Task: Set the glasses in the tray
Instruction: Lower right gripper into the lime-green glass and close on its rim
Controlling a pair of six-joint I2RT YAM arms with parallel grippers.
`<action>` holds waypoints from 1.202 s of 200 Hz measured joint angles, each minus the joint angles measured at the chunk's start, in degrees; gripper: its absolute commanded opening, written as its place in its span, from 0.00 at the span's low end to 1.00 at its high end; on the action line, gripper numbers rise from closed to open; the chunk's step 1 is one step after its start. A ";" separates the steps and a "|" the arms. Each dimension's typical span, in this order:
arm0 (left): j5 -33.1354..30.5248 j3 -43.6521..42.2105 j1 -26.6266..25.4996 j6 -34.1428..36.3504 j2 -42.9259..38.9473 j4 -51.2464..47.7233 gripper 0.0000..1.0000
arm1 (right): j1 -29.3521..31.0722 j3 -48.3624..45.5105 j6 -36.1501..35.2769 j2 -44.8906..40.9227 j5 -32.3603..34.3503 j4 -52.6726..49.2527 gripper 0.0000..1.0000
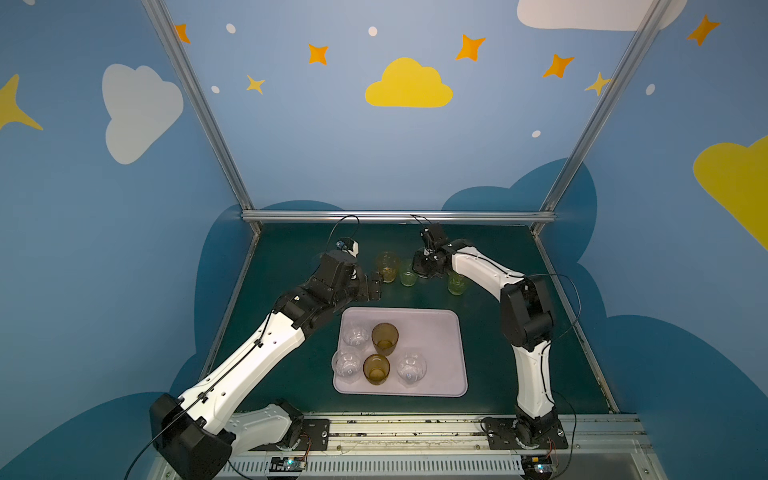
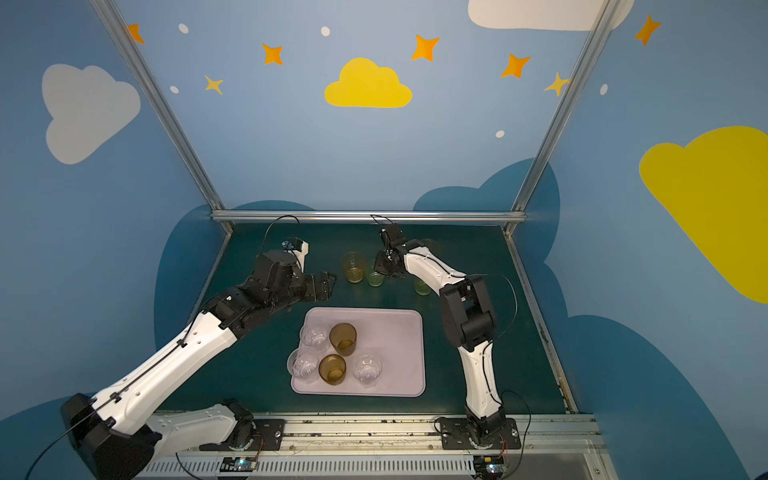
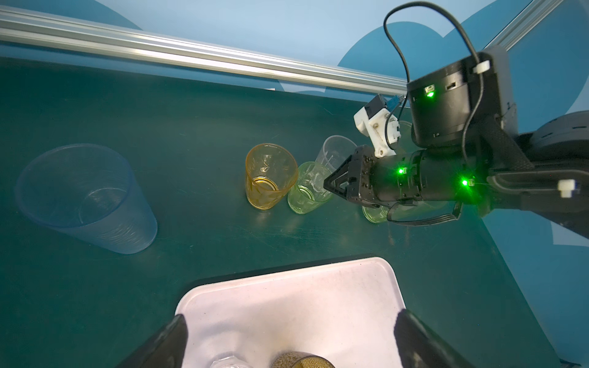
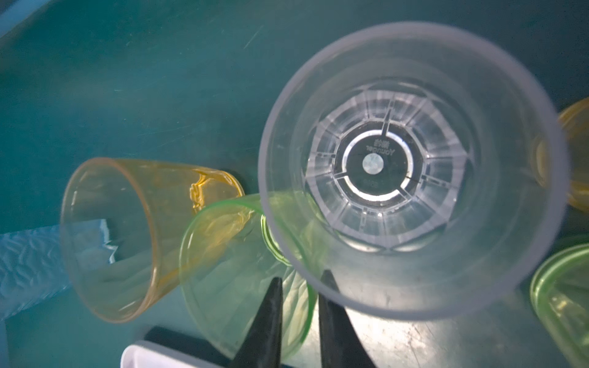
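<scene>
Looked straight down into the clear faceted tumbler (image 4: 411,165), upright on the green table mat (image 4: 127,79), filling the centre and right of the right wrist view, not yet in the pale lilac tray (image 1: 440,332). Found the right gripper (image 4: 301,277) drawn narrow astride its rim at lower centre, one finger outside, one seemingly inside; could not tell whether pinched firm. Noted the green tumbler (image 4: 242,270) just beside that rim, perhaps touching, and the orange tumbler (image 4: 127,235) next to it at lower left.

Judged the risks: toppling the green tumbler into the orange one on any lift; slipping off so thin a rim hold; clipping glasses already standing in the tray.

Saw the left gripper (image 3: 290,315) spread wide and empty over the tray at the bottom of the left wrist view. Counted five on the tray in both top views: three clear tumblers (image 1: 356,336), two brown-amber tumblers (image 1: 384,336).

Barely made out the pale blue tumbler (image 3: 86,197) behind the left arm (image 1: 257,345) from above. Found the tall orange tumbler (image 4: 578,153) cut off at the right edge of the right wrist view.
</scene>
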 measured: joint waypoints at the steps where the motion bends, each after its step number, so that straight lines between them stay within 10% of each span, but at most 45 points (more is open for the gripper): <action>1: 0.02 0.00 0.00 0.00 0.00 0.00 1.00 | 0.00 0.00 0.00 0.02 0.00 0.00 0.20; 240: -0.46 -1.49 0.00 0.13 -0.55 0.50 1.00 | 0.55 -0.15 0.00 0.28 2.16 -1.86 0.00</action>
